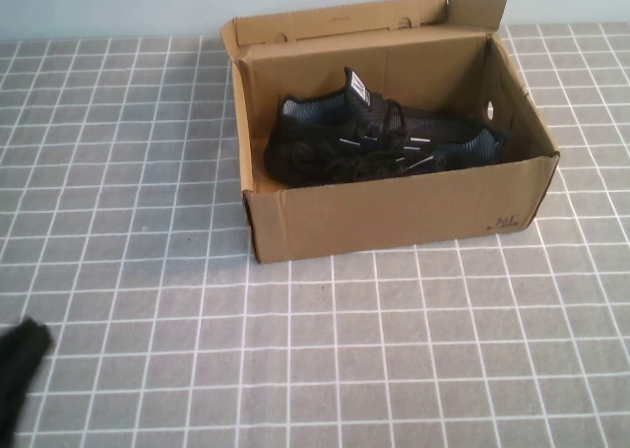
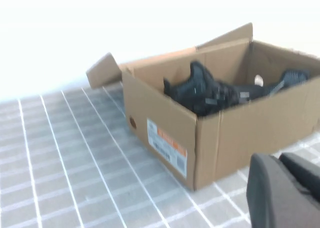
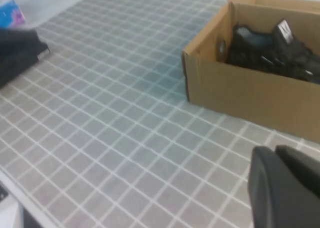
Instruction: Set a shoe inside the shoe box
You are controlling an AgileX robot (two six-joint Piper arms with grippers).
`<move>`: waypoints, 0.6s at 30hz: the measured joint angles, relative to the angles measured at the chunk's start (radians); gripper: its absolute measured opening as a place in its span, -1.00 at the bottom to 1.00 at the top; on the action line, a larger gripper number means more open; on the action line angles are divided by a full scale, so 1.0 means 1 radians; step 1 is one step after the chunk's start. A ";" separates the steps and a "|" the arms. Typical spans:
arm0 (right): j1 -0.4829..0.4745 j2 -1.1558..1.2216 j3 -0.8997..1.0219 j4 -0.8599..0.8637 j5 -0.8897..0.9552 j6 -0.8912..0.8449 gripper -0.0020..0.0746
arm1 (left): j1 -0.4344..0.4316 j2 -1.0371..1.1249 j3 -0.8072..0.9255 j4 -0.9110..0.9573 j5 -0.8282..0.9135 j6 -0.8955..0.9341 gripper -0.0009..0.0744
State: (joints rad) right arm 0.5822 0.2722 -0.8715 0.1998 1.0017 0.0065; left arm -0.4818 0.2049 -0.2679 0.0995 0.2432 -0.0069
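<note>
Left gripper (image 1: 22,364): visible in the high view only as a dark shape at the lower left corner of the frame, well above the worktop (image 1: 394,350) and well apart from the shoe box (image 1: 394,217). In the left wrist view its dark fingers (image 2: 272,198) show at the frame edge, clear of the box; they are closed. They hold nothing that can be seen.

Worktop: covered in a grey grid of small squares with white lines.

Shoe box: brown corrugated cardboard, standing on the worktop at the centre-right of the high view, toward the far side. The hinged lid (image 1: 345,20) stands open, raised behind the back wall. A round hole (image 1: 489,110) shows in the right end wall. A label with orange and dark print (image 2: 167,147) sits on the left end wall, and small print marks the front wall near its right corner.

Shoe (image 1: 379,138): black knit sneaker with short white dashes, lying inside the shoe box on its floor, its white tongue label (image 1: 356,86) raised. How many shoes lie in the box cannot be told.

Right gripper (image 3: 285,188): not seen in the high view. The right wrist view shows its dark fingers over the worktop, near the box but apart from it; they are closed.
</note>
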 joint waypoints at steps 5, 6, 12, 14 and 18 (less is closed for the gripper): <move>0.000 -0.007 0.196 0.141 -0.256 -0.118 -0.99 | 0.000 0.009 0.171 0.000 -0.180 -0.005 -0.98; 0.000 -0.007 0.232 0.172 -0.303 -0.140 -0.99 | 0.000 0.009 0.206 0.002 -0.213 -0.005 -0.98; 0.000 -0.007 0.378 0.267 -0.516 -0.188 -0.99 | 0.000 0.021 0.293 0.002 -0.188 -0.005 -0.98; 0.000 -0.007 0.398 0.281 -0.565 -0.189 -0.99 | 0.000 0.022 0.293 0.002 -0.113 -0.005 -0.98; 0.000 -0.007 0.412 0.291 -0.603 -0.191 -0.99 | 0.000 0.022 0.293 0.002 -0.013 -0.005 -0.98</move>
State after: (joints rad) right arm 0.5822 0.2657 -0.4594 0.4909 0.3983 -0.1847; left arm -0.4818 0.2269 0.0255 0.1012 0.2299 -0.0115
